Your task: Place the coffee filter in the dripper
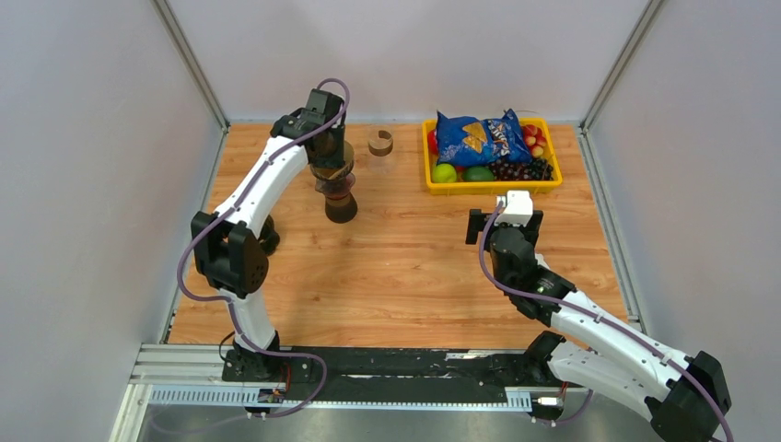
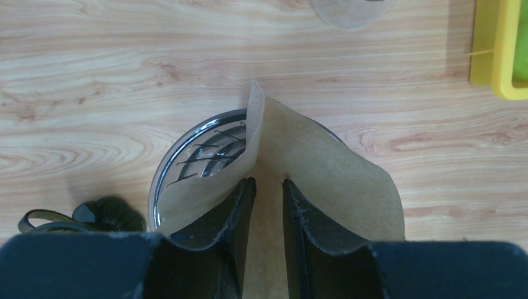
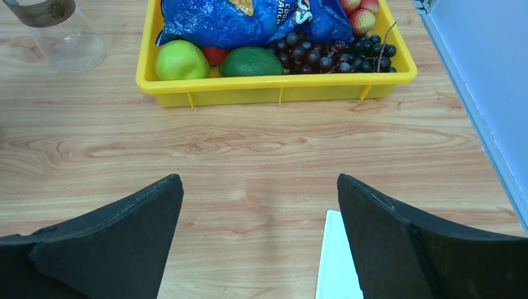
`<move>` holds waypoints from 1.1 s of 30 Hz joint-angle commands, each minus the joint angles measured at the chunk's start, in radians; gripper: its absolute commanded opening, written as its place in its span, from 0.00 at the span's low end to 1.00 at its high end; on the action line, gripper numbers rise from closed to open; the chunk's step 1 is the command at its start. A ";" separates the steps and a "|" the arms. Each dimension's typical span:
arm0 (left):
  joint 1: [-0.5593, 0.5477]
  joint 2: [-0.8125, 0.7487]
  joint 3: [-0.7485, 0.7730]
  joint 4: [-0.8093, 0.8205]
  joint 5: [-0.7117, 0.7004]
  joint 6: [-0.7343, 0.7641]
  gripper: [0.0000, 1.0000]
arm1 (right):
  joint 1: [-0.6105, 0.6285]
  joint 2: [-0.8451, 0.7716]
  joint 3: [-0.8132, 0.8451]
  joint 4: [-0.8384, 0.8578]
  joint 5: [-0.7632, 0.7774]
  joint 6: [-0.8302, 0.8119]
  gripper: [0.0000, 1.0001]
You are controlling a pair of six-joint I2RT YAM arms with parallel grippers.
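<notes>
The brown paper coffee filter (image 2: pixel 324 174) hangs tented over the dripper (image 2: pixel 187 140), whose metal rim and ribbed inside show to its left. My left gripper (image 2: pixel 269 180) stands tilted above it, jaws narrowly apart and shut on a raised fold of the filter that runs between the fingers. From the top view the left gripper (image 1: pixel 333 166) sits on top of the dark dripper (image 1: pixel 340 204) at the back left of the table. My right gripper (image 3: pixel 258 180) hovers wide open over bare wood, holding nothing, right of centre (image 1: pixel 505 226).
A yellow tray (image 1: pixel 493 187) with a blue chip bag, fruit and grapes stands at the back right (image 3: pixel 274 87). A clear glass with a brown band (image 1: pixel 380 143) stands between dripper and tray (image 3: pixel 62 37). Grey walls close in the table on three sides.
</notes>
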 commanded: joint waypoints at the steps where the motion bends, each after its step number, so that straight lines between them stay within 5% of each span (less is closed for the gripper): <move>1: 0.003 0.007 -0.004 -0.004 0.007 0.009 0.33 | -0.004 0.000 0.022 0.012 0.018 -0.011 1.00; 33: 0.003 0.040 -0.097 0.019 0.036 -0.003 0.31 | -0.004 0.024 0.028 0.008 0.007 -0.022 1.00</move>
